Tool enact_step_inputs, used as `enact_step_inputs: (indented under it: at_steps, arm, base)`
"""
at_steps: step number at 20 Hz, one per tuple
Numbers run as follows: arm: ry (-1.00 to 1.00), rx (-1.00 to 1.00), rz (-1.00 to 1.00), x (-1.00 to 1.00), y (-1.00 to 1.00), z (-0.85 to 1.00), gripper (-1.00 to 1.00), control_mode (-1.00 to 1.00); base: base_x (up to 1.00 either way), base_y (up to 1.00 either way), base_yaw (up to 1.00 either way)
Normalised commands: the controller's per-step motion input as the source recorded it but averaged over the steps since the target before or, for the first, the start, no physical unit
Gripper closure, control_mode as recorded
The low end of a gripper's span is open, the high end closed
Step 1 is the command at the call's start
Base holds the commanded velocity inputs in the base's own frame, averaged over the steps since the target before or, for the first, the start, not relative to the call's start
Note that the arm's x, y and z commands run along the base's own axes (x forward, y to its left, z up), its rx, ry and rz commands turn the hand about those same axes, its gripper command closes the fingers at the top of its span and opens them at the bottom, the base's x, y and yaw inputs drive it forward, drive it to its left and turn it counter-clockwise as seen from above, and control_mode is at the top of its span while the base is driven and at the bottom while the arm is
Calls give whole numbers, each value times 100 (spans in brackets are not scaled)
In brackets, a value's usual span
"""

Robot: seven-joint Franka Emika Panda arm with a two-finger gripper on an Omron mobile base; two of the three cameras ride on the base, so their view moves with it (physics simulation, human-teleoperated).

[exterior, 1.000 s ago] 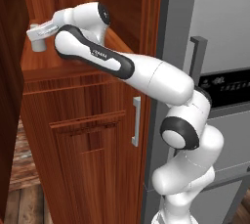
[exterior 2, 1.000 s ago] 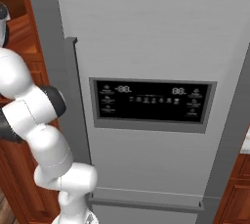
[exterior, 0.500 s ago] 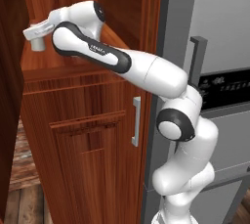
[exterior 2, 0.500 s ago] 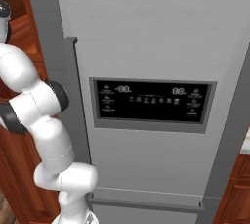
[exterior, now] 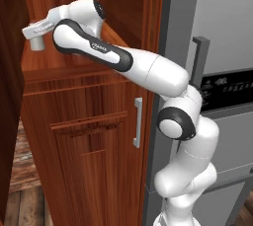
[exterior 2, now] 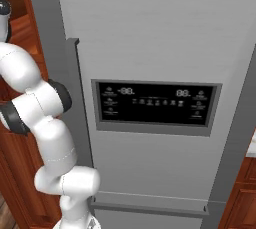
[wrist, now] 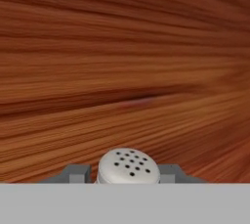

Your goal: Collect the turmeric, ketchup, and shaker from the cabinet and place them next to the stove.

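Right at the bottom of the hand view sits the shaker (wrist: 128,166), its pale round cap dotted with dark holes, square between the two grey fingertips (wrist: 75,173), one at its nine o'clock, one at its three o'clock. Both tips sit tight against its sides, so the pincer (wrist: 128,174) is pinching the shaker. Beyond the cap, toward twelve o'clock, runs streaked reddish-brown wood, blurred and close.

Over to the left base view: the white arm climbs from the lower right, bends at a dark joint and stretches toward ten o'clock, into the open niche of the cabinet (exterior: 89,136). At its far end the hand hangs just above the niche's shelf, and a small pale grey cylinder pokes down from it: that's the shaker (exterior: 36,42), at the hand's six o'clock, clear of the shelf board from this angle. The pincer's own tips are too small to make out here. Below the shelf, the cabinet's lower door carries a short grey handle (exterior: 138,122). At three o'clock of the cabinet stands a grey fridge (exterior: 222,62) with a dark bar handle.

In the right base view, the arm rises at the lower left, in front of that same fridge (exterior 2: 165,33), whose black control panel (exterior 2: 154,106) sits mid-door. A strip of the cabinet (exterior 2: 20,18) shows at ten o'clock.
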Motion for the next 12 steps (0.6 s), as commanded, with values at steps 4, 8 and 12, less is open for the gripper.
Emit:
enact_step_inputs:
  at_steps: [4,8,12]
  arm:
    - [0,0,0,-2,0,-1,100,-100]
    - [-1,0,0,-22,-1,-3,100,-100]
    - [-3,0,0,-32,-5,-8,100,-100]
  base:
    - [0,0,0]
    - [0,0,0]
    - [0,0,0]
